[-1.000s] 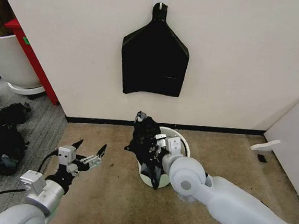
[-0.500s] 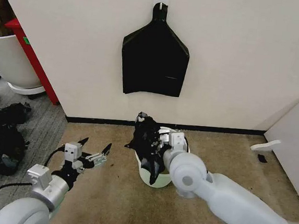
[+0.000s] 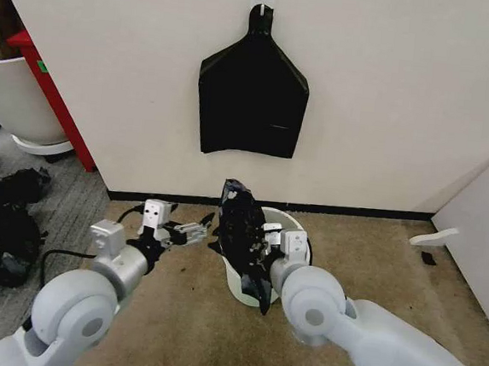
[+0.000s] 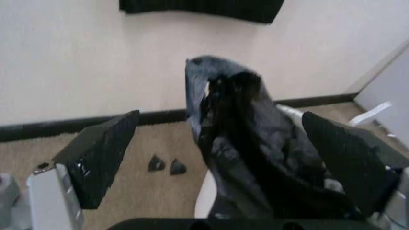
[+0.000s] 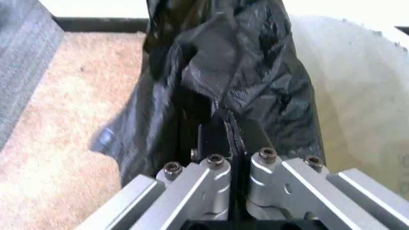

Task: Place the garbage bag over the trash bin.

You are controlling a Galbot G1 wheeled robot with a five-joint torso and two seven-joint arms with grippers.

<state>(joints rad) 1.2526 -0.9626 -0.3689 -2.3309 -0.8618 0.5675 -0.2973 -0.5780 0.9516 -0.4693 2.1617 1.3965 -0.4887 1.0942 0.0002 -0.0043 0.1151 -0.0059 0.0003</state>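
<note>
Hanging garbage bag [image 3: 242, 234] just beyond spread left pincer [image 4: 217, 158] fingers.

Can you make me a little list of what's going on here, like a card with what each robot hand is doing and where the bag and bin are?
right gripper: fingers shut on the garbage bag, holding it up over the bin
left gripper: fingers open, beside the bag on the robot's left, one finger on each side of it in the left wrist view
trash bin: white, on the carpet by the wall, partly behind the bag
bag over bin: not yet; it is bunched up
wall: another black bag hangs on a hook
</note>
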